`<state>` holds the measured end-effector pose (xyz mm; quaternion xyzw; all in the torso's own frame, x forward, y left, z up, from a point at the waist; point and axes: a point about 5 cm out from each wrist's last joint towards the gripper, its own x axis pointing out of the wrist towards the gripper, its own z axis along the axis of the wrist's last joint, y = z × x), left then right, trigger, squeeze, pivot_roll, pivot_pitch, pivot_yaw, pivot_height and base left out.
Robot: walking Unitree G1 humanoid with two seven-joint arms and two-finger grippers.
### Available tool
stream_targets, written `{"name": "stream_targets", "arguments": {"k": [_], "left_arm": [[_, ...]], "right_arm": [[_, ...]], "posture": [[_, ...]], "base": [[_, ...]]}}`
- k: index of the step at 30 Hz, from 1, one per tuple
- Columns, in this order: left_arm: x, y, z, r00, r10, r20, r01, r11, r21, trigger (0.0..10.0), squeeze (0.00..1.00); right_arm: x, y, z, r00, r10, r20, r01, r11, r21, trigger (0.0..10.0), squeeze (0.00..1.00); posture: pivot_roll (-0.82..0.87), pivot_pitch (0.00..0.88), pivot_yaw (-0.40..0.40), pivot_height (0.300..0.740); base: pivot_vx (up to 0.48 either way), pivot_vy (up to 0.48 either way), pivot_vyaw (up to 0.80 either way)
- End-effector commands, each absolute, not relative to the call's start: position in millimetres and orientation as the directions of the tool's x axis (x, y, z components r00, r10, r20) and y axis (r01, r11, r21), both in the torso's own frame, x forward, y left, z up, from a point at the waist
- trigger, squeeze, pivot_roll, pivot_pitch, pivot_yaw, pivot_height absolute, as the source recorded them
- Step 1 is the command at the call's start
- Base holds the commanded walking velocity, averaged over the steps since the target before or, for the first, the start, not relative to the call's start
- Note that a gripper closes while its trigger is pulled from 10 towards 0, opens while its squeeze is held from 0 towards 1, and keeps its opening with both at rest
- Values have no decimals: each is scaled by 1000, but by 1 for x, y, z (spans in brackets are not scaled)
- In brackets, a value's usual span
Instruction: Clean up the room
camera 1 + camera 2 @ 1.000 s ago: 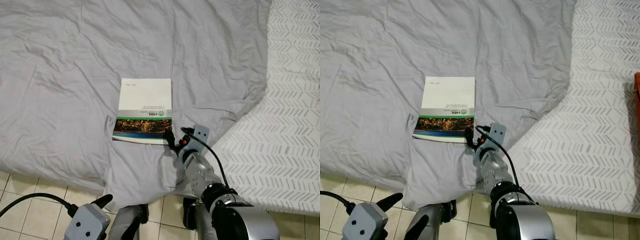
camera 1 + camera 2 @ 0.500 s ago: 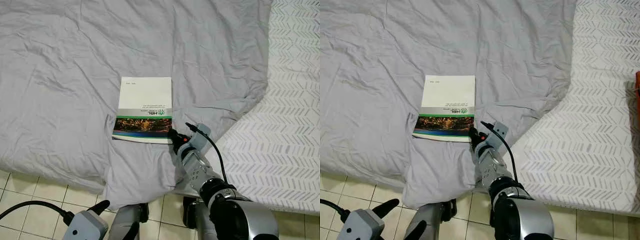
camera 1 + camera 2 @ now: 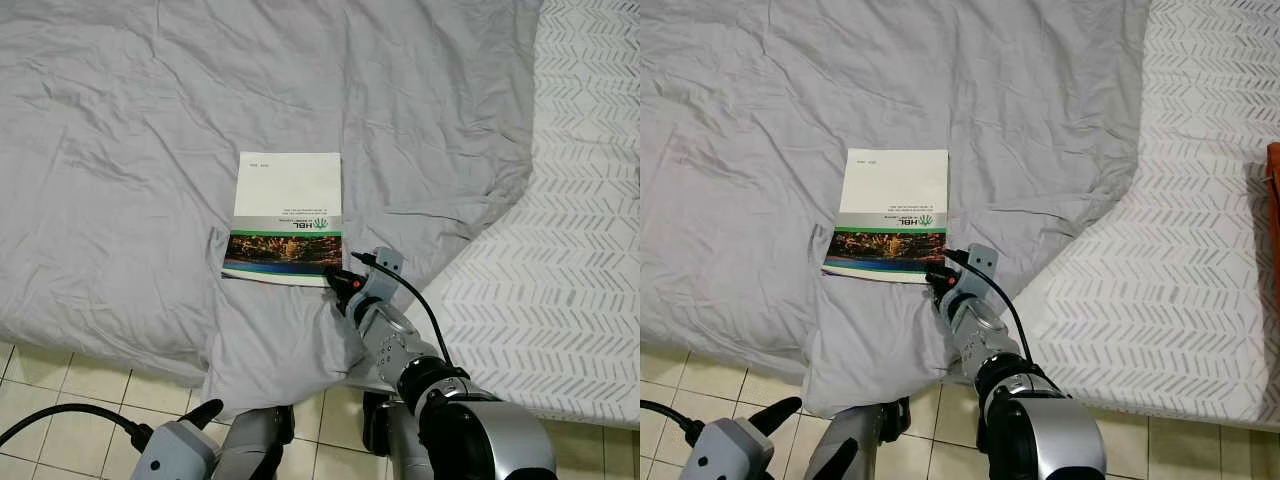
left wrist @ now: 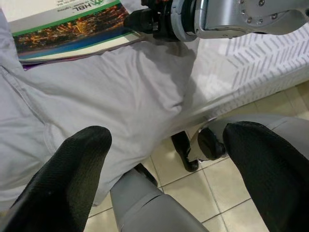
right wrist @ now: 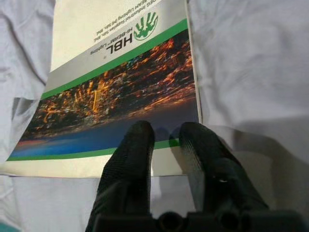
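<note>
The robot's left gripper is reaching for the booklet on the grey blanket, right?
Not quite: it is the right gripper, not the left. The right wrist view shows its two black fingers over the near edge of the booklet, which lies on the grey blanket. The left gripper is held high over the tiled floor, fingers wide apart.
</note>
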<state>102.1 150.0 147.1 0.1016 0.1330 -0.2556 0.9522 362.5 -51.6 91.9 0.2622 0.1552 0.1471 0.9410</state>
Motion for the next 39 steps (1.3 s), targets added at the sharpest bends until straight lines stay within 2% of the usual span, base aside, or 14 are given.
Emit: {"name": "stream_targets", "arguments": {"k": [1,4,11,12,13,16,18,20,21,23,25,28,32,39], "left_arm": [[101,153,144,846,-425,-324,494,853,171,10000,0],[110,168,143,902,-306,-306,390,880,270,10000,0],[113,169,144,907,-302,-293,384,878,284,10000,0],[113,169,144,908,-300,-294,383,879,284,10000,0],[112,169,143,909,-297,-293,380,880,285,10000,0],[111,169,142,909,-295,-294,378,881,285,10000,0],[111,168,142,908,-298,-294,381,879,286,10000,0],[111,168,142,908,-298,-294,381,880,285,10000,0],[111,168,142,909,-296,-294,378,881,284,10000,0],[111,168,142,909,-295,-294,377,882,283,10000,0],[110,168,142,910,-293,-295,376,883,281,10000,0],[110,168,141,910,-293,-295,375,884,278,10000,0],[110,166,141,909,-296,-295,377,885,272,10000,0],[108,167,140,907,-295,-301,377,886,269,10000,0]], "right_arm": [[321,16,64,808,517,-283,-200,693,693,10000,1000],[319,16,63,795,539,-277,-191,656,730,10000,1000],[317,17,61,785,552,-282,-211,665,716,10000,1000],[317,17,61,783,551,-287,-217,676,704,10000,133],[317,16,60,782,551,-290,-219,679,700,10000,0],[317,16,60,780,553,-291,-226,684,694,10000,0],[319,12,60,792,530,-303,-277,754,596,10000,0],[320,10,60,798,517,-309,-277,771,573,10000,0],[321,2,57,815,476,-331,-278,821,498,10000,0],[322,-1,56,820,463,-338,-280,837,470,10000,0],[324,-9,55,838,423,-345,-308,888,340,10000,0],[323,-10,54,838,420,-348,-317,894,317,10000,0],[319,-9,49,831,419,-366,-302,892,336,10000,0],[317,-6,46,823,424,-379,-175,823,540,10000,0]], "posture": [[303,621,19,740],[296,623,15,740],[298,623,15,740],[297,622,16,740],[298,621,16,740],[301,621,16,740],[303,620,15,740],[303,620,14,740],[304,621,12,740],[304,621,11,740],[301,621,10,740],[299,623,8,740],[298,625,11,740],[306,628,16,740]], "base": [[0,0,0],[0,0,0],[0,0,0],[0,0,0],[0,0,0],[0,0,0],[0,0,0],[0,0,0],[0,0,0],[0,0,0],[0,0,0],[0,0,0],[0,0,0],[0,0,0]]}}
